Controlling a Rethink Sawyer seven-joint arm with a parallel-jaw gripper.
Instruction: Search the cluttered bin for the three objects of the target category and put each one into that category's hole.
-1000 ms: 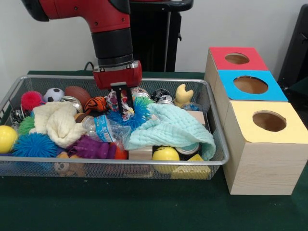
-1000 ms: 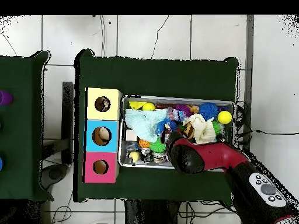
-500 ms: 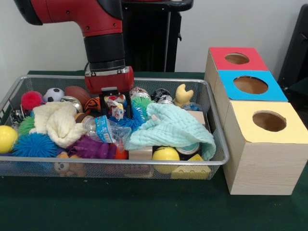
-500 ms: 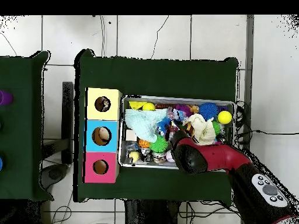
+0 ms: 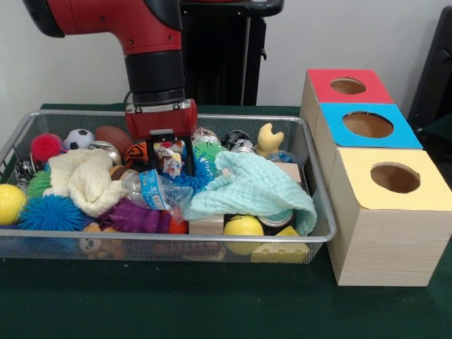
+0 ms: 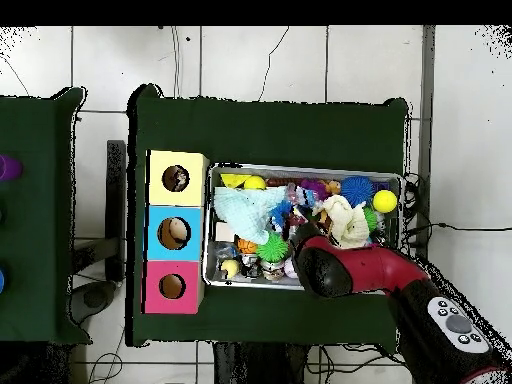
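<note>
Compared with a second ago, the arm has slid toward the front view's left and dropped lower, and over the last half second it has barely shifted. Going left to right in the front view: well to the pincer's left lie the pink spiky ball (image 5: 46,145), the yellow ball (image 5: 10,203) and the blue spiky ball (image 5: 50,212); nearer on that side sits the cream cloth (image 5: 83,179).

The pincer (image 5: 171,154) stands with its fingers spread, one on each side of a small multicoloured toy (image 5: 169,157) that sits directly between them, low in the wire bin (image 5: 321,233). Whether the pads already touch the toy cannot be told. Its long axis looks roughly upright, so a straight squeeze should catch it, though the target category itself is not evident.

Just right of the pincer lie the green spiky ball (image 5: 209,150) and the mint cloth (image 5: 254,189). Far right stand the red-topped box (image 5: 346,85), blue-topped box (image 5: 367,124) and yellow-topped box (image 5: 393,177).
</note>
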